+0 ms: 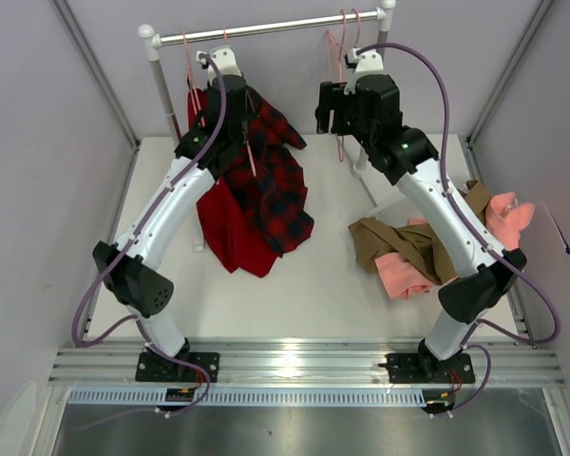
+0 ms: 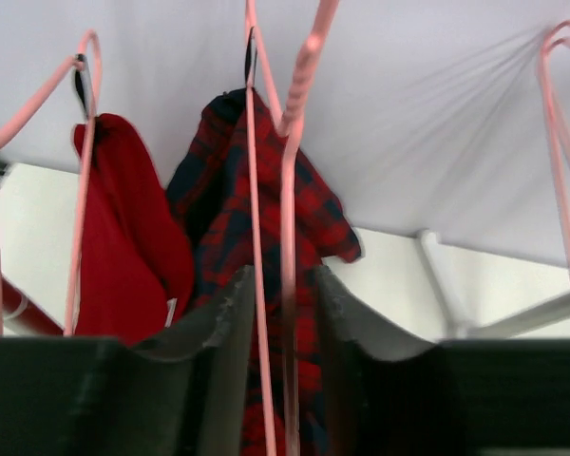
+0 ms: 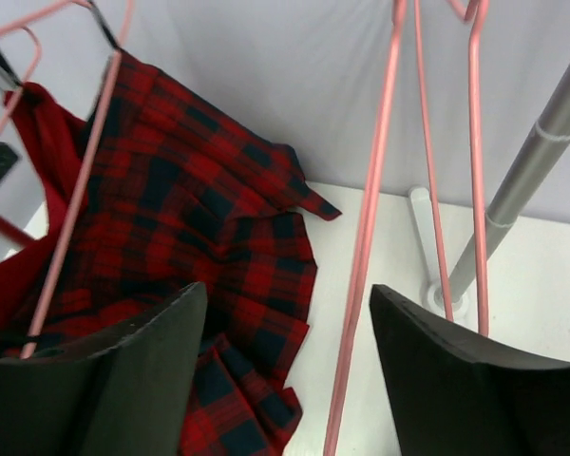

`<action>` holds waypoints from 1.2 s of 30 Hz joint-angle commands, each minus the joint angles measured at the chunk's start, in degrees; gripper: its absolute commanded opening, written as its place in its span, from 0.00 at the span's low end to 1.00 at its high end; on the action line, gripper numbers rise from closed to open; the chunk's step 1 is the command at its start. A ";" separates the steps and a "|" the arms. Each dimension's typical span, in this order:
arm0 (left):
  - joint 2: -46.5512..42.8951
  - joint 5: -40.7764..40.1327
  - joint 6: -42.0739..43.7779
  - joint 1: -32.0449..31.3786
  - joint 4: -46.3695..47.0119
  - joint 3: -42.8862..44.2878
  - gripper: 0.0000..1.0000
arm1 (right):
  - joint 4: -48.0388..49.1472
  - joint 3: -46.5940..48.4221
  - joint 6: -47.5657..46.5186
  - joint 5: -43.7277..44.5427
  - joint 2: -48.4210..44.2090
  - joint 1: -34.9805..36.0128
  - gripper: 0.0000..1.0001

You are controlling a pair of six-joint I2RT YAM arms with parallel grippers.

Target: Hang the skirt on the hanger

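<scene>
Though it (image 2: pixel 228 218) hides part of the hanger (image 2: pixel 255 190), left gripper (image 2: pixel 282 280) loosely straddles its wire; right gripper (image 3: pixel 287 294) gapes empty.

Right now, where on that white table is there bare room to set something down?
Bare table lies between the skirt and the tan and pink clothes, and along the near edge. Crowded: back left, where skirt and red garment hang.

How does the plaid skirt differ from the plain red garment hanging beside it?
The skirt is red-and-dark plaid; the red garment is plain solid red. In the left wrist view the skirt hangs right of the red garment. From above, the skirt partly overlaps the red garment. Shared: each hangs clipped on a pale-pink hanger.
</scene>
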 commanded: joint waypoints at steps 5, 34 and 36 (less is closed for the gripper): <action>-10.02 9.79 3.55 0.25 2.53 3.78 0.78 | -5.20 9.32 -0.57 -2.05 -4.77 -1.73 0.80; -47.72 44.00 3.29 -11.60 -9.69 -43.02 0.99 | -28.15 -50.06 32.57 18.25 -53.55 -19.31 0.97; -49.74 43.29 0.66 -11.70 -7.33 -48.32 0.99 | -27.54 -53.14 32.66 17.38 -52.50 -20.19 0.97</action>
